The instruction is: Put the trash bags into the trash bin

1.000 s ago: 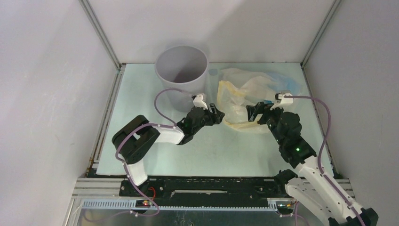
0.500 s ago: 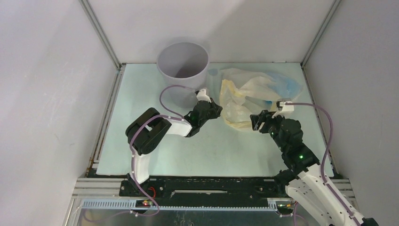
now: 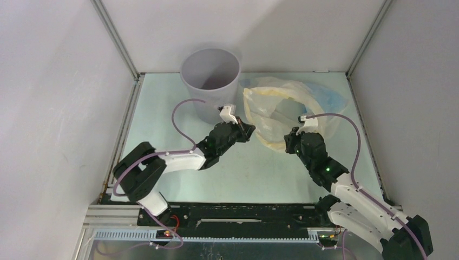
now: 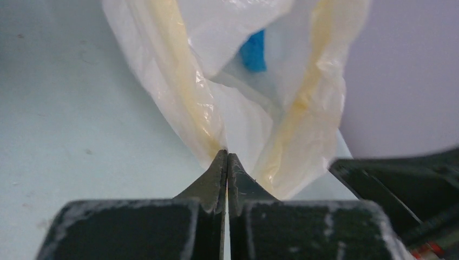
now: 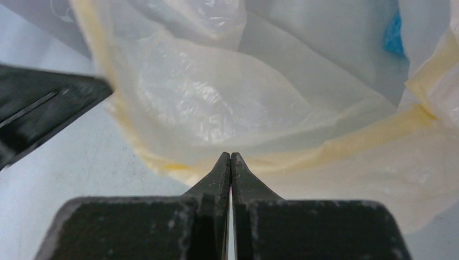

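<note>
A: Where to look for the blue bag (image 3: 331, 98)?

B: Right of centre in the overhead view, toward the upper right, tucked under and behind the yellow bag (image 3: 273, 111). Showing only as a blue edge, so impossible to read its long axis.

A: And from the pincers?

B: Beyond both, farther up the frame. Nearer the right pincer (image 3: 290, 145), up and to its right. Well apart from the left pincer (image 3: 247, 131), with the yellow bag between.

A: Bin (image 3: 210, 81)?

B: Upright at upper centre-left, just above the left pincer, across the yellow bag from the blue one.

A: Pincer states?

B: Both fully closed, with no gap at the tips. Left: clamped on the yellow hem where two folds meet, going by its wrist view. Right: closed at the lower hem, seemingly nipping it too. Neither touching the blue bag.

A: Judgement for the next move?

B: Probably best to lift the yellow film clear first, then to reach for the blue bag with the right arm.
</note>
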Tool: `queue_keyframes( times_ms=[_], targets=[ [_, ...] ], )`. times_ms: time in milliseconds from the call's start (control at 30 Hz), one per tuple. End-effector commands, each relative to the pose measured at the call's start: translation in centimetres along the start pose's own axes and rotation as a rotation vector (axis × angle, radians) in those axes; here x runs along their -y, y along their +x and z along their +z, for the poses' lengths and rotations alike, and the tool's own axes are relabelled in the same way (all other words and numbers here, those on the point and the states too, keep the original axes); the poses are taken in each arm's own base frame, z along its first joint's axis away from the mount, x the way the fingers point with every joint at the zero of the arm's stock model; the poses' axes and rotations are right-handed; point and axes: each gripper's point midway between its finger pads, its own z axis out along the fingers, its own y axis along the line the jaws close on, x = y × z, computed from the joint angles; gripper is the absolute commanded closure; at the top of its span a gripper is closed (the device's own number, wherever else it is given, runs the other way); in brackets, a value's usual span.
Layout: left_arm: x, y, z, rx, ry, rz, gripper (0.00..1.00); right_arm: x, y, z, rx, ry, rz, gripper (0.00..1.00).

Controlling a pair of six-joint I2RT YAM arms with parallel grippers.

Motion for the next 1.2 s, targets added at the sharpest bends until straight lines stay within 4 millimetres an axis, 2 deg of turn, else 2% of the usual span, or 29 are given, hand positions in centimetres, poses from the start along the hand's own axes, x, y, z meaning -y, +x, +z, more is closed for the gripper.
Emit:
queue_keyframes(
  times_ms=[0, 100, 167, 333, 500, 600, 633, 767, 867, 967, 1000, 1033, 1100, 1167],
  targets=[
    [2.4, -1.1, -2.6, 0.033, 0.068, 0.018, 1.0, 0.4, -2.2, 0.7, 0.099, 0.047, 0.018, 1.0],
    [3.1, -0.4, -4.4, 0.002, 0.098, -0.015, 1.0, -0.5, -2.1, 1.2, 0.094, 0.0, -0.029, 1.0],
    [4.0, -0.6, -6.4, 0.004, 0.126, -0.018, 1.0, -1.0, -1.9, 1.5, 0.083, -0.006, -0.065, 1.0],
    [4.4, 0.2, -9.9, -0.033, 0.136, -0.014, 1.0, -1.7, -1.0, 2.5, 0.044, 0.012, -0.116, 1.0],
    [4.7, 0.6, -13.0, -0.024, 0.166, -0.043, 1.0, -1.4, 0.6, 4.4, -0.031, 0.06, -0.162, 0.98],
    [3.8, 0.7, -14.0, -0.007, 0.136, -0.028, 1.0, -0.6, 1.7, 5.3, -0.075, 0.12, -0.181, 1.0],
    [2.8, 0.8, -14.0, -0.007, 0.095, -0.014, 0.95, -0.3, 2.0, 5.4, -0.083, 0.138, -0.176, 1.0],
    [1.2, 0.1, -13.3, 0.013, -0.015, 0.078, 0.5, 0.1, 1.7, 5.1, -0.072, 0.152, -0.164, 1.0],
    [-0.3, -0.4, -12.0, 0.044, -0.115, 0.107, 0.27, -0.3, 1.4, 4.5, -0.052, 0.118, -0.16, 1.0],
    [-1.0, -0.3, -9.8, 0.037, -0.153, 0.108, 0.14, -0.9, 1.1, 3.7, -0.028, 0.064, -0.174, 0.97],
    [-1.7, 0.3, -8.7, 0.016, -0.173, 0.117, 0.11, -0.9, 1.0, 3.5, -0.018, 0.053, -0.175, 0.95],
    [-1.7, -0.2, -7.9, 0.022, -0.178, 0.116, 0.09, -0.9, 1.0, 3.3, -0.009, 0.045, -0.175, 0.94],
    [-3.2, 0.2, -6.0, 0.011, -0.229, 0.134, 0.02, -0.7, 1.0, 3.0, 0.011, 0.041, -0.175, 0.93],
    [-4.1, 0.0, -4.3, 0.006, -0.247, 0.136, 0.0, -0.5, 1.0, 2.7, 0.026, 0.037, -0.169, 0.93]
  ],
)
